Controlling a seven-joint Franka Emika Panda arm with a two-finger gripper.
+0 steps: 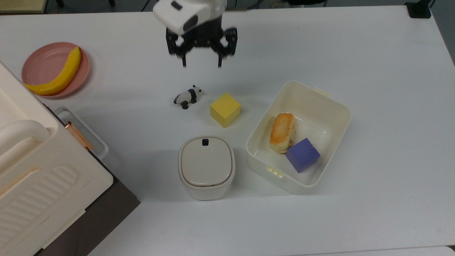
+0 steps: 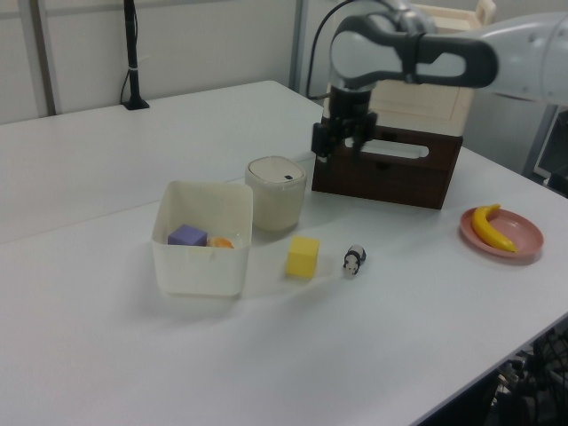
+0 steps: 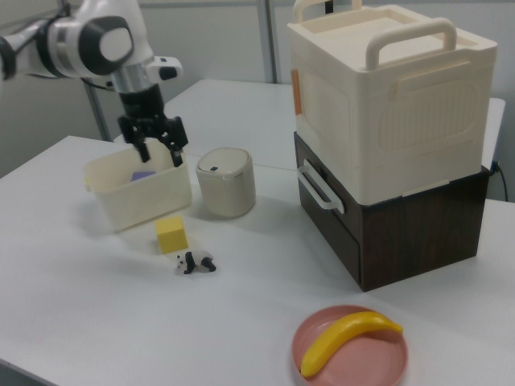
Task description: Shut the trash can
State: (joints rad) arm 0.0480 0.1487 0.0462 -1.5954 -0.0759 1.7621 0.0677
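Closure looks done to us: the trash can (image 1: 206,167) stands on the bench (image 1: 373,124) just beside the food box (image 1: 298,137), its lid (image 1: 206,160) lying flat. Our gripper (image 1: 201,64) hangs well apart above, jaws spread open and empty. We judge nothing remains beyond parking the arm.

The trash can (image 1: 206,168) (image 2: 275,193) (image 3: 226,182) is a small cream-white bin with rounded-square sides, standing upright on the white table. Its flat beige lid (image 1: 206,161) lies shut and level on the rim, with 1 small black button (image 1: 205,142) near the edge at the top view's upper side
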